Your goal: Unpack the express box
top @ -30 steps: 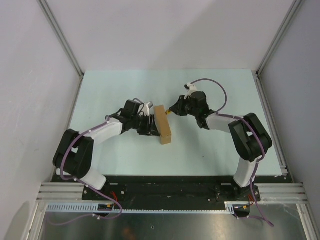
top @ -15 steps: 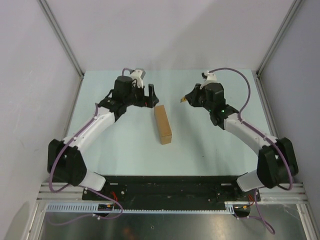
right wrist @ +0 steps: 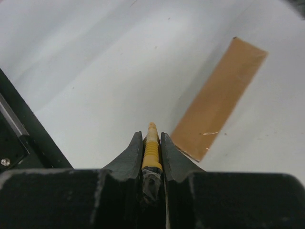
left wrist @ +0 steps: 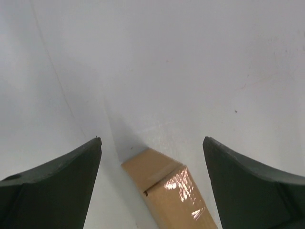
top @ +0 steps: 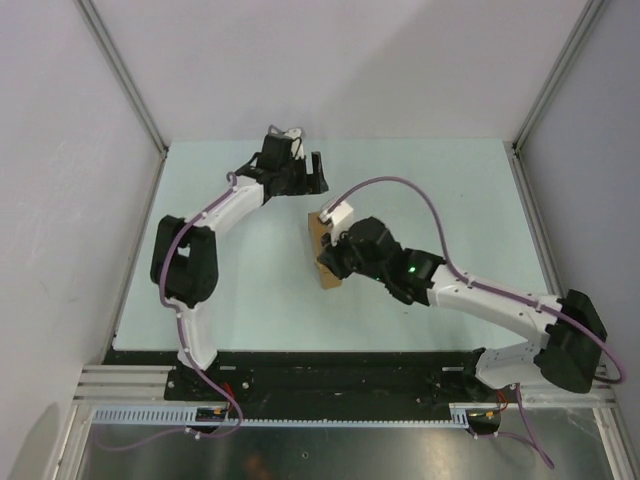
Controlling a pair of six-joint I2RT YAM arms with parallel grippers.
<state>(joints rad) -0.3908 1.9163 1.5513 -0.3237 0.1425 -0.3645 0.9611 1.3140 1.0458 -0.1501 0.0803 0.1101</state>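
The express box point(top: 330, 279) is a brown cardboard box taped shut, lying flat mid-table. My right gripper point(top: 330, 257) hangs over its middle and hides part of it. In the right wrist view the gripper point(right wrist: 151, 136) is shut on a yellow-and-black utility knife point(right wrist: 151, 145), whose tip points past the box's point(right wrist: 217, 101) left edge. My left gripper point(top: 309, 177) is open and empty at the far side of the table, beyond the box's far end. In the left wrist view the box's end point(left wrist: 164, 186) lies below and between the open fingers point(left wrist: 52, 176).
The pale green table point(top: 440, 200) is fenced by grey walls and metal posts at the left point(top: 120, 75) and right point(top: 555, 75). The right arm's cable point(top: 420, 195) loops above the table behind the box. The black base rail point(right wrist: 24, 129) shows in the right wrist view.
My right arm swung left and toward the near side, bringing the knife over the box. My left arm drew back to the table's far side, with its gripper open.
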